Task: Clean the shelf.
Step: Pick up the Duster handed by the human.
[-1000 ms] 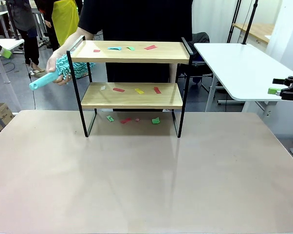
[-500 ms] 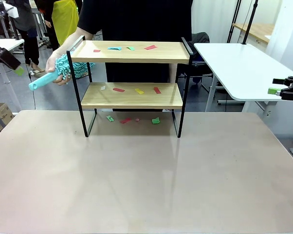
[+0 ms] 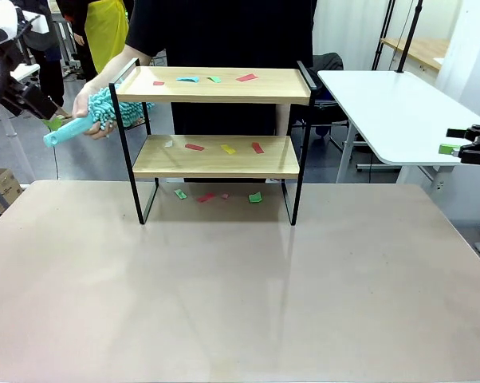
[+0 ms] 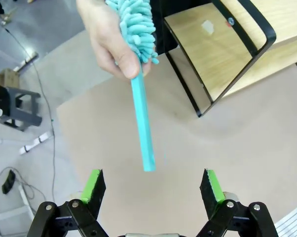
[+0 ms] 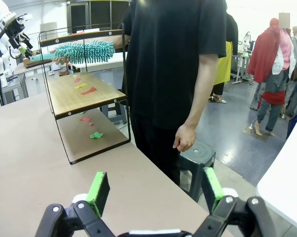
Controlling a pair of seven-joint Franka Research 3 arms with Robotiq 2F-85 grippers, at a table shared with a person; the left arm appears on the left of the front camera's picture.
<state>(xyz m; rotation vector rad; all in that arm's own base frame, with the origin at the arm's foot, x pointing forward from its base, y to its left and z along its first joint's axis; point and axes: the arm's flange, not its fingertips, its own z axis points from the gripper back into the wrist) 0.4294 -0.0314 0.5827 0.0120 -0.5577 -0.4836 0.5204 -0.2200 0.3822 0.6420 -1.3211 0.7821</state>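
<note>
No text, label, brand, number or sign can be read. Nothing legible is borne by the shelf (image 3: 280,84) or the cardboard box (image 3: 1,187) at lower left.

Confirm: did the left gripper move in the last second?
Yes. The left gripper moved right and slightly down, toward the shelf, and is now near the duster handle.

Big beige table (image 3: 224,303) up front, and a white table (image 3: 391,112) stands off to the right with a gap between them. The floor (image 3: 25,152) is plain grey (pretty workshop-y), with a cardboard box (image 3: 1,187) sitting at the left and a dark stool (image 5: 195,155) just past the beige table's far edge. Farther back, people (image 5: 269,74) stand around in bright, even light.
</note>
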